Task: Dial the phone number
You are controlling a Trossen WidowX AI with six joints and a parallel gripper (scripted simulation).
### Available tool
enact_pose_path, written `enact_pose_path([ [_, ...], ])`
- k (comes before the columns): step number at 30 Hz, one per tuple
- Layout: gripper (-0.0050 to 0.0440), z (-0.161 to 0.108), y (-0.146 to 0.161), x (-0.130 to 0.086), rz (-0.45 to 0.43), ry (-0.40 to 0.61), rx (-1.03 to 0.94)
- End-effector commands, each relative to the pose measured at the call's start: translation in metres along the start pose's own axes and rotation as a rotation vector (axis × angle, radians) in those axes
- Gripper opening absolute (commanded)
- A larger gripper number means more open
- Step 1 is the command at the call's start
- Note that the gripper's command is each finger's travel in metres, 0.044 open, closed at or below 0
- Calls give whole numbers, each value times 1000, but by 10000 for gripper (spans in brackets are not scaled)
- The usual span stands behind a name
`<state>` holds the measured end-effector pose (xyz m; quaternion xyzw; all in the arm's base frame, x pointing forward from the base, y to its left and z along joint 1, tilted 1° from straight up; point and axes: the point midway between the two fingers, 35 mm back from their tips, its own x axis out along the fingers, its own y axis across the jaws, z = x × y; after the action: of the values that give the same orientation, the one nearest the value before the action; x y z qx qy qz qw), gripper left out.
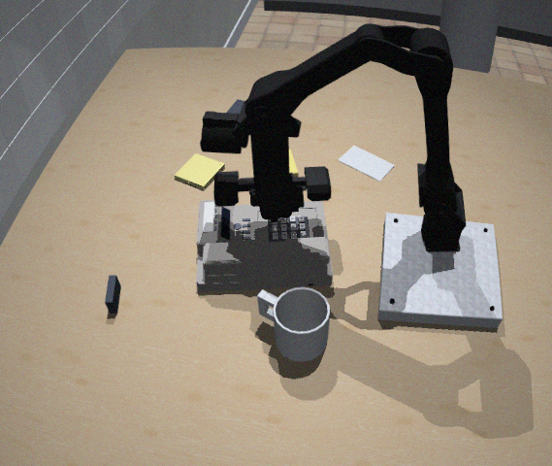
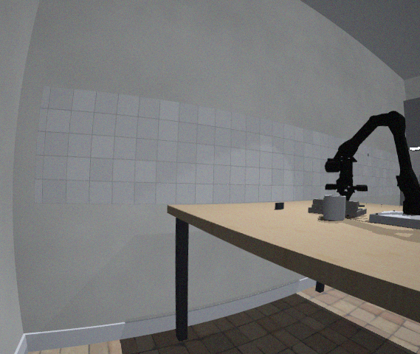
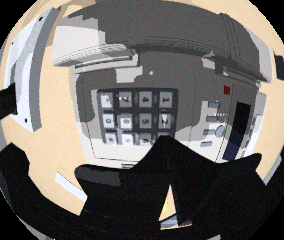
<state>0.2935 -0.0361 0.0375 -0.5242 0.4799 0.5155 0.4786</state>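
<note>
The grey desk phone (image 1: 263, 248) sits mid-table with its handset (image 1: 266, 271) in the cradle at the near side. Its dark keypad (image 1: 289, 228) lies on the upper right of the phone body and also shows in the wrist view (image 3: 136, 119). My gripper (image 1: 278, 216) is shut and empty, pointing down at the far edge of the keypad; in the wrist view its closed tip (image 3: 168, 143) sits over the lower right keys. A yellow note (image 1: 199, 171) lies beyond the phone on the left, and a white note (image 1: 366, 161) lies beyond it on the right.
A grey mug (image 1: 300, 323) stands right in front of the phone. A small dark block (image 1: 112, 294) stands to the left. The arm's grey base plate (image 1: 438, 273) is to the right. A second yellow sheet (image 1: 293, 163) is partly hidden behind the arm.
</note>
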Motion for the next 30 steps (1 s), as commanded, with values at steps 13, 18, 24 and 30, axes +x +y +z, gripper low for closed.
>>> enact_pose_path([
  [13,-50,0,1,2,4,-1,2],
  [18,-50,0,1,2,4,-1,2],
  [24,-50,0,0,-11,4,-1,2],
  [30,-50,0,1,-27,4,-1,2],
])
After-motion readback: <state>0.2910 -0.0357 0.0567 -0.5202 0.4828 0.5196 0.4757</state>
